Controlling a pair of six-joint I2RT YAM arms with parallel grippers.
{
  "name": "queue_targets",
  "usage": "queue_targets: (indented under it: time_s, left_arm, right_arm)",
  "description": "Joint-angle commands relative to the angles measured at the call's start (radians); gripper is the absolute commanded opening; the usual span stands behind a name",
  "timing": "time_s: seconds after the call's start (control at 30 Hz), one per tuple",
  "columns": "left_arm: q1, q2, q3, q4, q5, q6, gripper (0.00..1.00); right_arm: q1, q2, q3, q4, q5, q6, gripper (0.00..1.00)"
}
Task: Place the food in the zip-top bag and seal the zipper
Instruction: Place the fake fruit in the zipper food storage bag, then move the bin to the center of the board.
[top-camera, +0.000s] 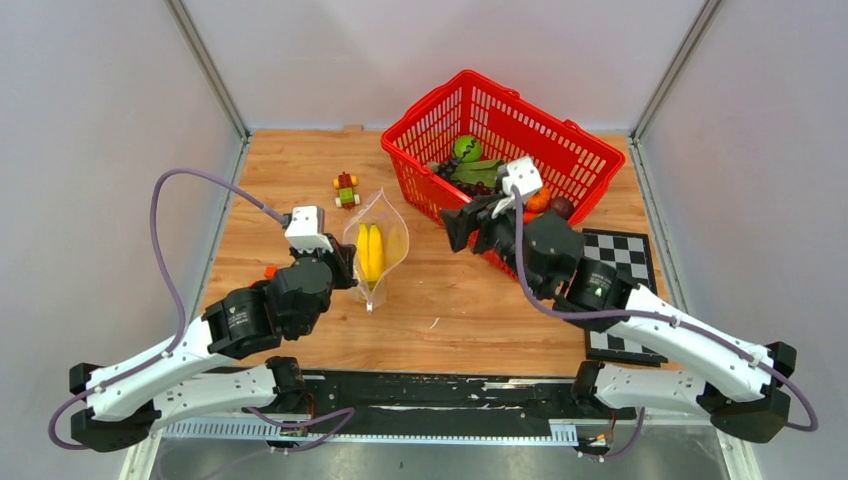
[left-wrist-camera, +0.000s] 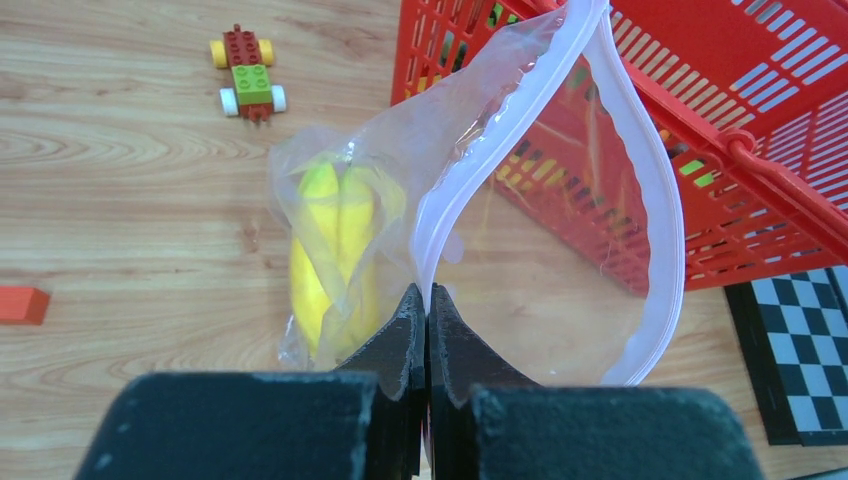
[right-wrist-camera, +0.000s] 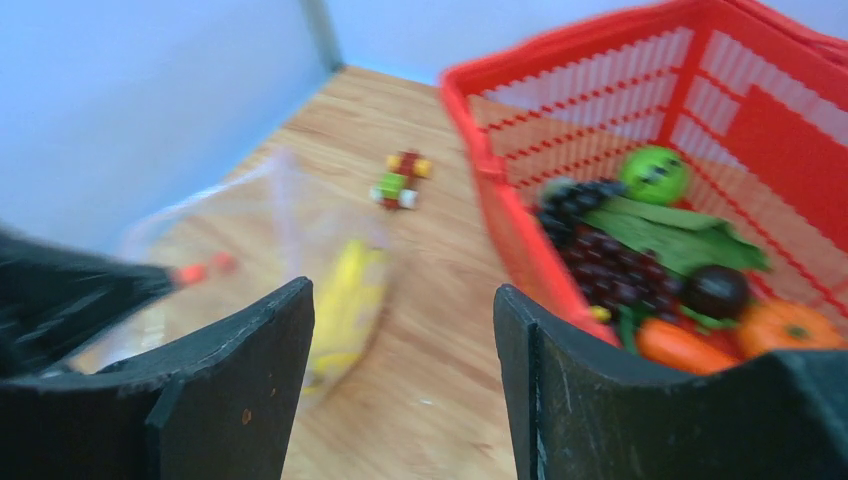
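Note:
The clear zip-top bag stands on the table with its mouth open in a teardrop shape. Yellow bananas lie inside it. My left gripper is shut on the bag's mouth edge, and the whitish-pink zipper strip curves round the opening. The bananas show through the plastic. My right gripper is open and empty between the bag and the red basket. In the right wrist view a green lime, purple grapes and an orange carrot lie in the basket.
A toy block figure sits behind the bag. A small red block lies on the wood at the left. A checkerboard mat lies at the right, under my right arm. The basket's near wall is close behind the bag.

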Motion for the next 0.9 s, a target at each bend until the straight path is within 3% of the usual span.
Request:
queue_targets:
  time_s: [0.0,0.2,0.43,0.53,0.63,0.87]
  left_arm:
    - [0.003,0.001,0.074,-0.035,-0.044,0.029,0.0]
    - [0.002,0.001,0.132,-0.106,-0.056,0.06,0.0]
    - [0.002,-0.012,0.143,-0.142,-0.051,0.071,0.0]
    - [0.002,-0.006,0.152,-0.15,-0.041,0.087,0.0]
    - [0.002,0.01,0.155,-0.149,-0.035,0.102,0.0]
    - [0.002,0.059,0.15,-0.123,-0.014,0.112,0.0]
  right_arm:
    - [-0.194,0.014,0.06,-0.128,-0.039,0.044,0.66]
    - [-0.527,0.127,0.137,-0.284,-0.226,0.068,0.65]
    - [-0.761,0.314,0.172,-0.415,-0.392,0.058,0.66]
    - [-0.772,0.398,0.218,-0.532,-0.481,0.023,0.66]
    - [-0.752,0.421,0.206,-0.55,-0.673,-0.005,0.66]
    - [-0.573,0.42,0.184,-0.507,-0.74,0.023,0.66]
